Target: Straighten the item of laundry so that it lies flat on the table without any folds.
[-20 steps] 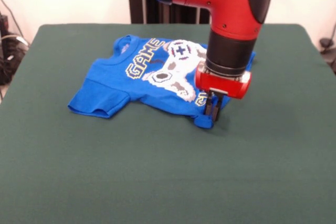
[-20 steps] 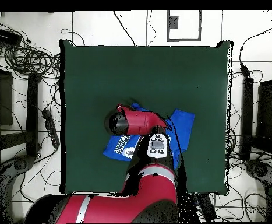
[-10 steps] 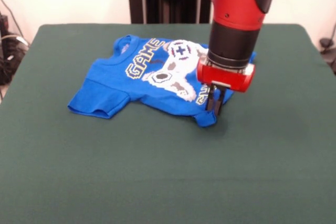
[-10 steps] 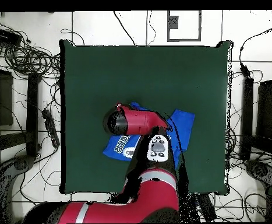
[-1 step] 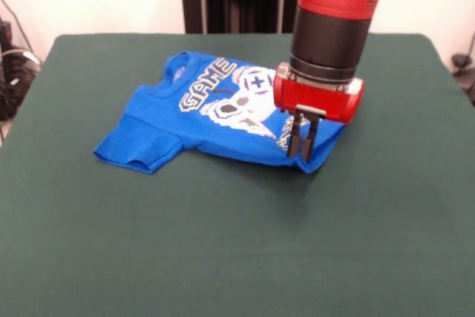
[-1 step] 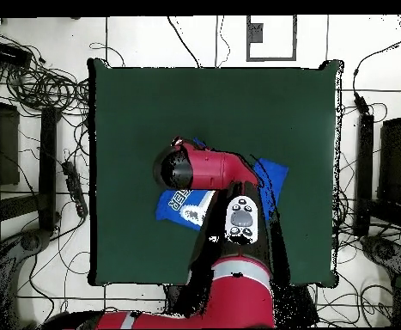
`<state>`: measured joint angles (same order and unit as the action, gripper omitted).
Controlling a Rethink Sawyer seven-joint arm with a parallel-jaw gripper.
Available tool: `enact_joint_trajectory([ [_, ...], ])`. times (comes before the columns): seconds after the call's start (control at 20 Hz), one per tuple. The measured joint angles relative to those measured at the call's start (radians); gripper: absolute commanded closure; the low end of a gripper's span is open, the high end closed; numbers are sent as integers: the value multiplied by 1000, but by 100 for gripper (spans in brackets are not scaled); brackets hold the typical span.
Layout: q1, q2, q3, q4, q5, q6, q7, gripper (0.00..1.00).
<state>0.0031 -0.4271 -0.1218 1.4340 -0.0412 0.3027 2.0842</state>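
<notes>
Blue shirt (image 5: 200, 120): centre frame, rumpled, on green table (image 5: 223, 257).
Gripper (image 5: 302, 146): fingers together, clamped on shirt's lower-right edge.

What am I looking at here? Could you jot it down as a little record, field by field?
Scene: a robot arm working over a table covered in dark green cloth
Item: blue T-shirt with a game controller print, partly rumpled, not flat yet
Gripper: shut on the shirt's corner nearest the camera in the front view
Shirt corner: lifted a little off the table
Sleeve: lies on the table at the shirt's other end
</notes>
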Motion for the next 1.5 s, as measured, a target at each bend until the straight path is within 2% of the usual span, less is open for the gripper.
enact_joint_trajectory([
  [0.7,8,61,24,-169,46,0,0,100],
  [1.5,27,128,27,-266,59,1,0,100],
])
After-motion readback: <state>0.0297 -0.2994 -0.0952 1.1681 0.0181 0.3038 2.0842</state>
